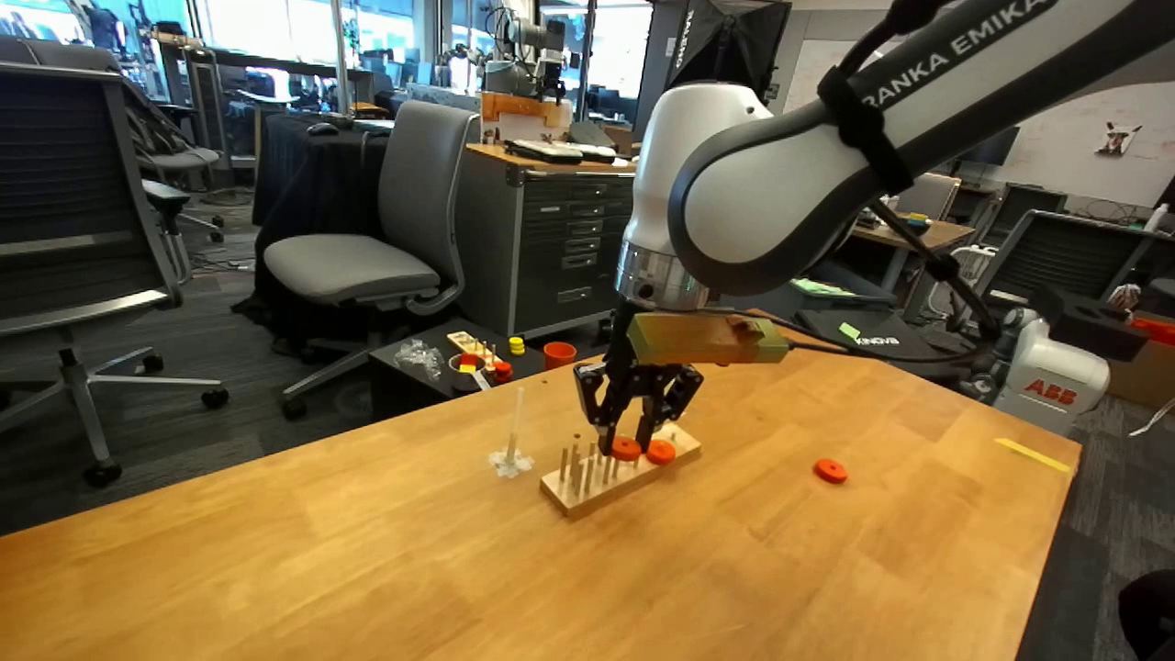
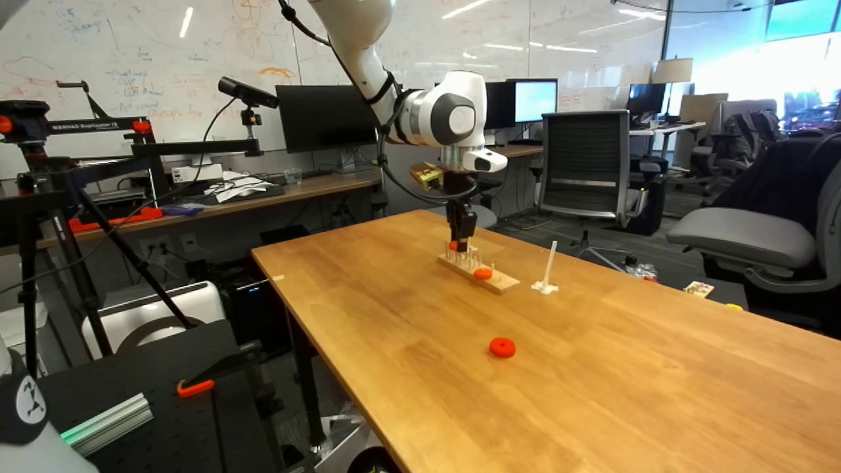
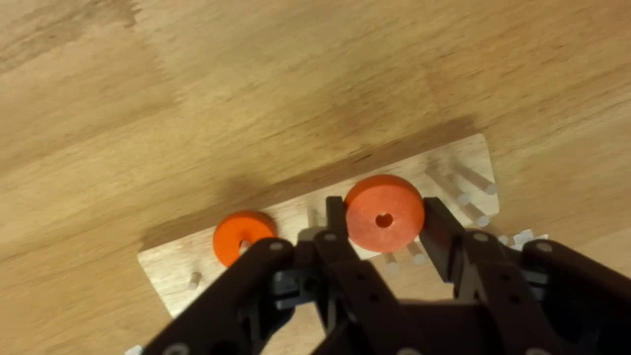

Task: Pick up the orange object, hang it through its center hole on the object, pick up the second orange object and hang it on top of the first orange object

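Observation:
My gripper [image 1: 626, 446] is shut on an orange ring [image 3: 384, 217], one finger against each side. The held ring is over the pale wooden rack [image 3: 172, 261] and also shows in both exterior views [image 1: 626, 449] [image 2: 454, 246]. Its centre hole faces the wrist camera. I cannot tell whether a peg tip is in the hole. A second orange ring [image 3: 241, 231] sits on the rack with a peg through its hole [image 1: 660, 452] [image 2: 483, 273]. A third orange ring [image 1: 831, 471] lies flat on the table, apart from the rack [image 2: 502, 347]. The rack shows in both exterior views [image 1: 587, 501] [image 2: 502, 283].
Several thin pegs stand on the rack close around the fingers. A thin pale upright [image 1: 516, 422] stands on the table beside the rack, with clear tape at its foot [image 2: 550, 263]. A low black table [image 1: 395, 386] with small parts and an orange cup [image 1: 559, 355] stands beyond the edge.

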You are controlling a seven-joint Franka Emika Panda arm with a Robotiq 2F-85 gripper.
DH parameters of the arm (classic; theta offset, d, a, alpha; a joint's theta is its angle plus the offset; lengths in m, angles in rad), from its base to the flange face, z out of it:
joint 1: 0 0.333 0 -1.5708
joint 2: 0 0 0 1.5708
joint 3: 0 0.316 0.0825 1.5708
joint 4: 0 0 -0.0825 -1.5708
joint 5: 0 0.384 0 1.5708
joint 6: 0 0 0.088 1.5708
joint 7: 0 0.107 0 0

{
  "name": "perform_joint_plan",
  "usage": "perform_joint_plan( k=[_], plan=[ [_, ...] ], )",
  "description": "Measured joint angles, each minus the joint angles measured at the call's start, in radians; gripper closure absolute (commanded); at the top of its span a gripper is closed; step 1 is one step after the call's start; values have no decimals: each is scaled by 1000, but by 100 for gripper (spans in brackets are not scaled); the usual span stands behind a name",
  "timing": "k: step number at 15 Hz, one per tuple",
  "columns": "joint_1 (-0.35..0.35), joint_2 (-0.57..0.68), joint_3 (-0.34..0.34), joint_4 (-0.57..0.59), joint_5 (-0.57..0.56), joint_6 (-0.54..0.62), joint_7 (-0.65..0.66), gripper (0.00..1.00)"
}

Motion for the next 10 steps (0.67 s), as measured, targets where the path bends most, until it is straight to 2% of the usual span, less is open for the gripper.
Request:
perform_joint_plan(
  k=[10],
  plan=[
    [0,-3,-20,-5,0,-1,41,82]
  ],
)
